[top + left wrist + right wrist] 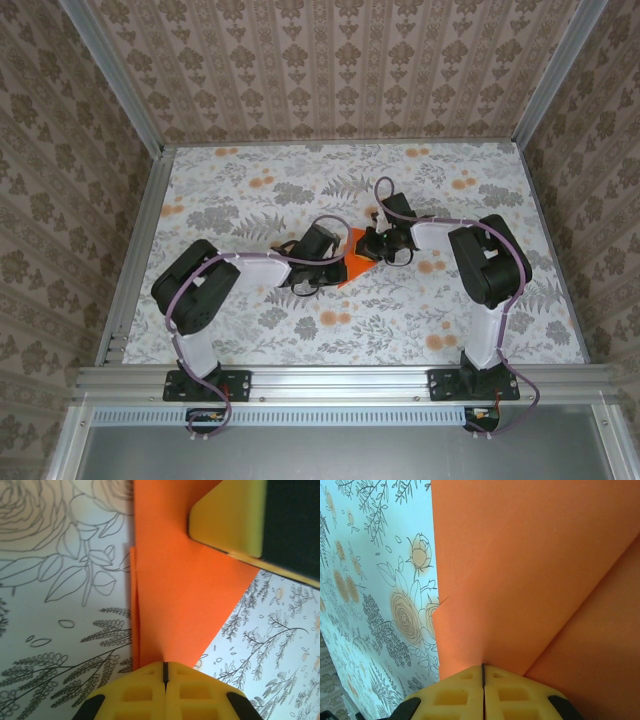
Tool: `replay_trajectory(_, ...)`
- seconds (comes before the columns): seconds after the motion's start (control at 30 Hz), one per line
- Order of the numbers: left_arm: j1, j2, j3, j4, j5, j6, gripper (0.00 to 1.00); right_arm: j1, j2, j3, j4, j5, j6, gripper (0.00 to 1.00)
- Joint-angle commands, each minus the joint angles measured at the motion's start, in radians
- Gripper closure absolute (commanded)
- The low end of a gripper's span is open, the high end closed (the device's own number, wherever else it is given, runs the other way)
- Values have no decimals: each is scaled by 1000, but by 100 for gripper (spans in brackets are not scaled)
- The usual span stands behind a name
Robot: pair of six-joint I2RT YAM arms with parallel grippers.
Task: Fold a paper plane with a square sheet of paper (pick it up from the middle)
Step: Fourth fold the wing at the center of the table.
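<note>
The square sheet of paper (353, 264) is bright orange and folded into overlapping layers, and it sits between the two arms at mid-table. My left gripper (338, 266) is shut on its left end. In the left wrist view the fingertips (165, 664) pinch the paper's (185, 600) narrow end. The right gripper's yellow finger (227, 515) lies on the paper at the upper right there. My right gripper (372, 246) is slightly open at the other end. Its tips (483, 666) are at the paper (530, 570), with a diagonal fold running to the right. I cannot tell whether it has the paper plane's dart shape.
The floral-printed tablecloth (300, 330) covers the table. Patterned walls and aluminium frame rails (130, 260) border it on three sides. Both arms' bases (200, 385) stand at the near edge.
</note>
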Motion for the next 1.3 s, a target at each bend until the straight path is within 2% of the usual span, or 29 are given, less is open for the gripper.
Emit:
replay_trajectory(0.0,6,25,-29,-30,-15,-21,100,-6,-54,-40,32,-9,-16,92)
replay_trajectory(0.33,6,41,-27,-46,-19,-25,100,81,-82,-81,33,-45,-37,92)
replay_trajectory(0.6,7,42,-29,-68,-24,-36,100,85,-20,-38,-54,29,-72,92)
replay_trajectory(0.93,6,48,-51,-134,-5,-52,100,15,36,37,-86,89,-112,92)
replay_trajectory(1.27,7,65,-68,-121,23,-53,100,-94,95,79,13,43,-86,92)
